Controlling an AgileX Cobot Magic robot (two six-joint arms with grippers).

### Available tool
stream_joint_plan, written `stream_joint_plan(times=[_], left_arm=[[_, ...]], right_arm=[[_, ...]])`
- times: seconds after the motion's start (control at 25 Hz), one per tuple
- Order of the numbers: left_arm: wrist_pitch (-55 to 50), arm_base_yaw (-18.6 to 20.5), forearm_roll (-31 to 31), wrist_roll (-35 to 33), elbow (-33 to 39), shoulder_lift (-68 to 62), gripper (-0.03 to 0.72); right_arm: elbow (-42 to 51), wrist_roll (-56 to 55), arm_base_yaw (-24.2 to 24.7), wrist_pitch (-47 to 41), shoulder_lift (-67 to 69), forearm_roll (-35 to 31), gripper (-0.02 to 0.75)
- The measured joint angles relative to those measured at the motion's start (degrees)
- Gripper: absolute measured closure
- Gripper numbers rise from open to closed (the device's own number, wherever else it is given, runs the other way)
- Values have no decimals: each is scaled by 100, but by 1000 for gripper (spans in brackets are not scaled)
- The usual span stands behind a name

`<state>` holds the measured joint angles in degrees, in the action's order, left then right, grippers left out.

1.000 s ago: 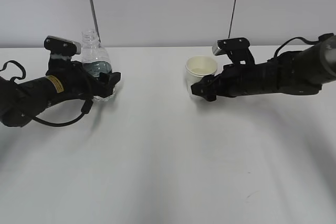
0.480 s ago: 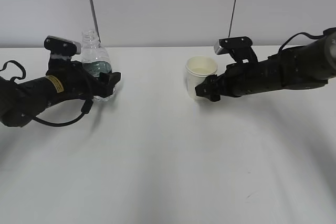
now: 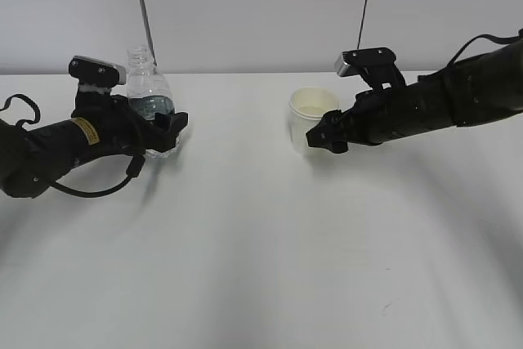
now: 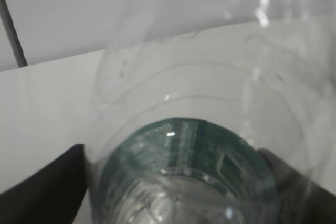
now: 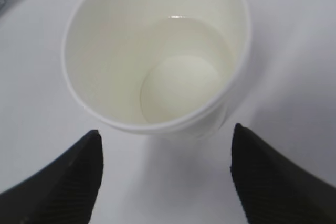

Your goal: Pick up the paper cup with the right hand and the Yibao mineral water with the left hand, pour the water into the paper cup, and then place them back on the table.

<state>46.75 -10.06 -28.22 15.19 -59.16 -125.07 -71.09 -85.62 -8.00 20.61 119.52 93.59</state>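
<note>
Exterior: right arm [image 3: 441, 108] sits higher and more tilted than a second ago, wrist camera block [image 3: 366, 60] raised; right gripper [image 3: 320, 138] has drawn back slightly to the cup's right side. Cup [image 3: 313, 118] unchanged, upright on the surface [image 3: 261, 243]. Left arm [image 3: 57, 149] and bottle [image 3: 149, 104] have not moved. Bottle upright, uncapped, on the surface at far left, well apart from the cup. Left gripper [image 3: 163, 132] wraps the bottle's lower body, fingers either side. Two thin rods [image 3: 143, 6] run up the wall behind; nothing between bottle and cup.

Left wrist: bottle [image 4: 199, 145] fills the frame, green label [image 4: 189, 156] visible through the clear plastic. Dark fingers [image 4: 47, 182] at lower left and lower right hug its sides, so the gripper looks closed on it.

Right wrist: cup [image 5: 157, 56] seen from above, some water [image 5: 181, 85] in the bottom. Gripper fingers [image 5: 58, 182] spread wide at the two lower corners, clear of the cup wall, gripping nothing. White surface [image 5: 294, 35] all around the cup.
</note>
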Motion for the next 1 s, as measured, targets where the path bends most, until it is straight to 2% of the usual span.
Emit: stream_joint_plan(times=[0.36, 1.0], left_arm=[[0, 0, 0, 0, 0, 0, 67], [58, 0, 0, 5, 24, 170, 62]], right_arm=[[0, -1055, 0, 84, -136, 1075, 151], [130, -1612, 0, 380, -648, 1226, 152]])
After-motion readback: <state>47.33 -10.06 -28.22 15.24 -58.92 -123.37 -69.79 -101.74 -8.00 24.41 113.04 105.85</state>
